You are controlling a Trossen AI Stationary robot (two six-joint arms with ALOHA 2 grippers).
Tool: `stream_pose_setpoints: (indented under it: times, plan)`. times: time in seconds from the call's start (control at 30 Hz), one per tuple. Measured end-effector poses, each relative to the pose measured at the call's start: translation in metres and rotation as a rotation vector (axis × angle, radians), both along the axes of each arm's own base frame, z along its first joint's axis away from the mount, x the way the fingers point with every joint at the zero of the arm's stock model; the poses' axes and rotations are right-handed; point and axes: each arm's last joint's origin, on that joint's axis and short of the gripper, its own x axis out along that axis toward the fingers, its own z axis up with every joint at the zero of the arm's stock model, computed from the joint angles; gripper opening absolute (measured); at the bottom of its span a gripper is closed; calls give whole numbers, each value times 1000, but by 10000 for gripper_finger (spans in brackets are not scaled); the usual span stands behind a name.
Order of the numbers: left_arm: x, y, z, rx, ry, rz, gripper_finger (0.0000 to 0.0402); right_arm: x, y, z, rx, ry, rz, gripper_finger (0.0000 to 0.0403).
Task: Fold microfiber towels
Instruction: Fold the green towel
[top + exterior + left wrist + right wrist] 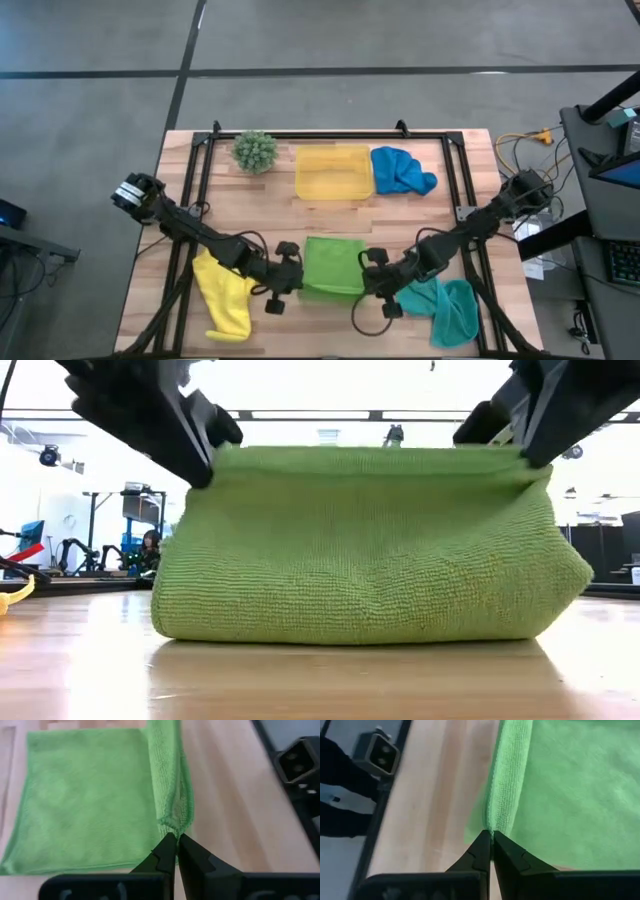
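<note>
1. Table point(270, 205): lime towel point(333, 266) lies near the front edge, centre, between both arms.
2. Step, judged: first fold under way; one edge is lifted, the rest lies flat.
3. Left gripper point(290, 270) and right gripper point(372, 272): fingers pinch that edge's two corners.
4. Next: carry the corners evenly across, then release.

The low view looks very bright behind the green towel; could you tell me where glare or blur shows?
Low view: backlit, the room washed out white behind the lime green towel, the table reflecting it. Left wrist view: the far table corner is soft.
</note>
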Motion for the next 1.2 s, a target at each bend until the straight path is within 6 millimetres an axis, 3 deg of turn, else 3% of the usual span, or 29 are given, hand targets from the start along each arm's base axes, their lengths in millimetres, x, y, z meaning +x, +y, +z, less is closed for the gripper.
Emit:
stream_pose_setpoints:
  times: [0.73,1.0,1.2]
  plan:
    - [11,43,-5,55,-4,166,0,7,-59,-23,-78,65,-80,9]
    - [13,54,-9,103,-7,237,0,-2,-82,-24,-99,59,-112,9]
    - [16,62,-11,116,-7,273,0,2,-90,-22,-145,25,-70,9]
